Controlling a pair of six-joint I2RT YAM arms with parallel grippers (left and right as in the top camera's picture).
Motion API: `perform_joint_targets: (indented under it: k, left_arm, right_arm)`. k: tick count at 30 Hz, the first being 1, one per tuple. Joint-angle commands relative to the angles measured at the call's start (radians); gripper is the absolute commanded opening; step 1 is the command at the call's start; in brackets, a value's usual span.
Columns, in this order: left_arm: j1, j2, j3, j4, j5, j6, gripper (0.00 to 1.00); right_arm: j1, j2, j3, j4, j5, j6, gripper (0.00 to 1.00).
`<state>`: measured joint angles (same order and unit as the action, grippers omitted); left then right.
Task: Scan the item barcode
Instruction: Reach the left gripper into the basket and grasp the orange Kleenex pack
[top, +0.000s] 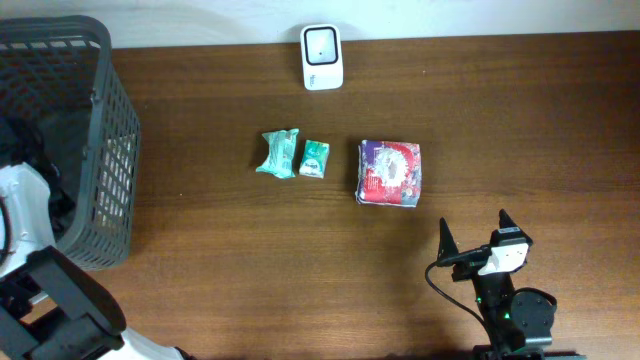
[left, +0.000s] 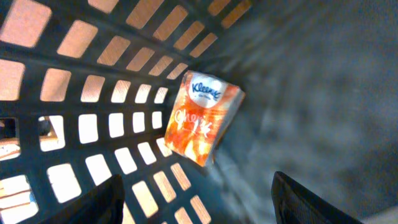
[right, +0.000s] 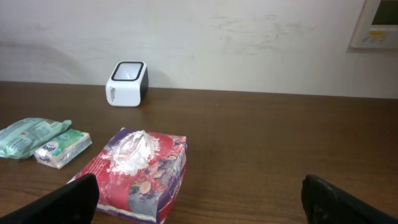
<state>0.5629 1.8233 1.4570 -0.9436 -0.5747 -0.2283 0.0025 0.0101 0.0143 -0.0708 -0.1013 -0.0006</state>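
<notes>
Kleenex pack (left: 202, 118), orange and white, lies inside the dark grey basket (top: 108, 150), tilted against the lattice wall where it meets the basket floor. The left end effector (left: 198, 179) hangs over it in the basket, its two fingers spread wide on either side of the wrist view. Nothing sits between them and neither touches the pack.

The basket stands at the far left of the counter (top: 250, 270), a dark brown wood-grain surface with a dull sheen. Light shows through the lattice openings in warm patches. At the back edge of the counter, near the middle, the white scanner (top: 322, 57) stands upright, with its dark window facing out over the surface.

Three more items lie in a loose row in front of the scanner. A crumpled green packet (top: 278, 153) is on the left and a smaller green-and-white packet (top: 314, 159) is just beside it. A red wipes pack (top: 390, 173) with a white flap on top lies a little apart to the right.

The right end effector (top: 473, 222) hangs well above the near right part of the counter, well apart from the wipes pack, fully spread and holding nothing.

Behind the counter rises a plain off-white wall (right: 249, 43), faintly scuffed. A pale panel (right: 379, 25) is mounted at the upper right of the right wrist view.
</notes>
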Motion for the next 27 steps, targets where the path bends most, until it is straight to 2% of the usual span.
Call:
perform_joint_targets:
  k: [1,5,7,9,13,18,22,24,27]
  left_arm:
    - [0.049,0.004,-0.03,0.021,0.004,-0.002,0.71]
    - [0.081,0.025,-0.036,0.059,0.067,-0.002,0.64]
    - [0.082,0.049,-0.036,0.08,0.164,0.097,0.63]
    - [0.082,0.079,-0.036,0.096,0.212,0.2,0.69]
    - [0.082,0.128,-0.036,0.143,0.212,0.2,0.71]
    - [0.082,0.174,-0.036,0.174,0.207,0.23,0.66]
    - [0.082,0.176,-0.036,0.177,0.056,0.23,0.65]
    - [0.086,0.178,-0.036,0.176,0.082,0.23,0.56]
    - [0.098,0.185,-0.043,0.173,0.093,0.23,0.54]
  right_arm:
    - [-0.003,-0.006,-0.009,-0.001,0.008,-0.003,0.99]
    - [-0.003,-0.006,-0.009,-0.001,0.008,-0.002,0.99]
    - [-0.003,-0.006,-0.009,-0.001,0.008,-0.002,0.99]
    - [-0.003,-0.006,-0.009,-0.001,0.008,-0.003,0.99]
    - [-0.003,-0.006,-0.009,-0.001,0.008,-0.002,0.99]
    - [-0.003,-0.006,-0.009,-0.001,0.008,-0.003,0.99]
    - [-0.003,-0.006,-0.009,-0.001,0.008,-0.002,0.99]
    - [-0.003,-0.006,-0.009,-0.001,0.008,-0.002,0.99]
    - [-0.003,-0.006,-0.009,-0.001,0.008,-0.003,0.99]
